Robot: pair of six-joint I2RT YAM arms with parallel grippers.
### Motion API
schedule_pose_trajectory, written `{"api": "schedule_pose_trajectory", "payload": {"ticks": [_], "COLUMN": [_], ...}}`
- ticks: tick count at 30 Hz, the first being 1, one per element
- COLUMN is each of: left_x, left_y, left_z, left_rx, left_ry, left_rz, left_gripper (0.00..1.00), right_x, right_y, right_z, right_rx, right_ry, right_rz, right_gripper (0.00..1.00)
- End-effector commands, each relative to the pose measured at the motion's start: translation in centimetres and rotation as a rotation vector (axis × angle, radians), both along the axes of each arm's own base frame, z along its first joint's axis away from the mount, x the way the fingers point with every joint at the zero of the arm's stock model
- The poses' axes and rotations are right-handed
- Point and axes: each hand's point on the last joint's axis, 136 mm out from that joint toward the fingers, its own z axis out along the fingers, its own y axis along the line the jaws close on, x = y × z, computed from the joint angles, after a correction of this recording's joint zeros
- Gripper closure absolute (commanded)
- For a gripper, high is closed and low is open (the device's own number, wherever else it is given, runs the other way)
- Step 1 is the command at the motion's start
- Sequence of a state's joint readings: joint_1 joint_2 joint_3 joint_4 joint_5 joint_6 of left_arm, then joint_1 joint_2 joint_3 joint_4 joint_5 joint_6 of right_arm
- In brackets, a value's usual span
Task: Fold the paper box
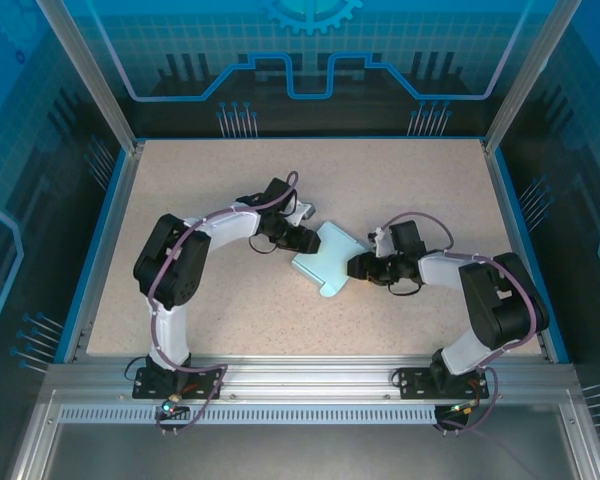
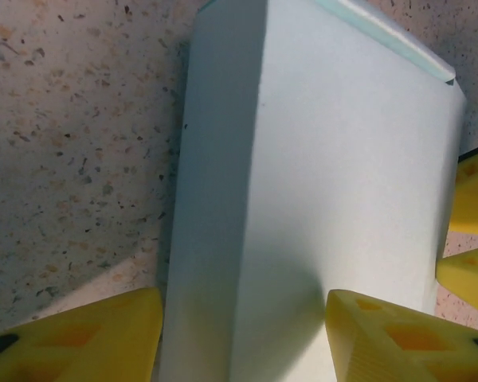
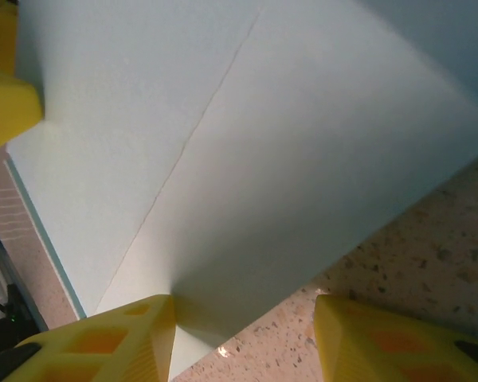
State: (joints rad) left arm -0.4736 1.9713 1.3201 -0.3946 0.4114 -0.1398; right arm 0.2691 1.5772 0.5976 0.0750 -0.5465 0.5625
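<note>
You have the paper box [image 1: 330, 262] lying flat mid-table [image 1: 230, 320], its long axis running from far-right to near-left, directly between the two arms. Your left gripper [image 1: 305, 240] sits at its far-left edge, fingers apart with a creased panel between them; you cannot tell whether they pinch it. Your right gripper [image 1: 358, 266] meets the opposite edge, jaws parted around a corner without clamping. Both are equally close.

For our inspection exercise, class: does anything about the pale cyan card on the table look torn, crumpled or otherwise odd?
Nothing stands out: the paper box rests on the table, clean, with no visible tears.
</note>
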Motion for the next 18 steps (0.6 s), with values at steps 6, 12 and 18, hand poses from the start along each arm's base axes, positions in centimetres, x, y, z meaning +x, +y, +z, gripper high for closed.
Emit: {"api": "schedule_pose_trajectory", "payload": {"ticks": [6,12,18], "left_x": [-1.1,-2.1,-3.2], "left_y": [0.8,0.9,0.7], "left_z": [-1.6,-1.8,-1.6], "left_rx": [0.017,-0.005,-0.039], "left_ry": [0.056,0.082,0.111], "left_rz": [0.028,0.035,0.019], "left_gripper": [0.53,0.60,0.58], "right_x": [2.1,3.2,3.1], "right_y": [2.2,2.7,2.4], "right_z": [2.6,4.1,6.6], "right_rx": [0.162,0.221,0.256], "right_ry": [-0.090,-0.123,-0.175], "right_rz": [-0.038,-0.066,-0.097], "right_gripper": [0.57,0.78,0.91]}}
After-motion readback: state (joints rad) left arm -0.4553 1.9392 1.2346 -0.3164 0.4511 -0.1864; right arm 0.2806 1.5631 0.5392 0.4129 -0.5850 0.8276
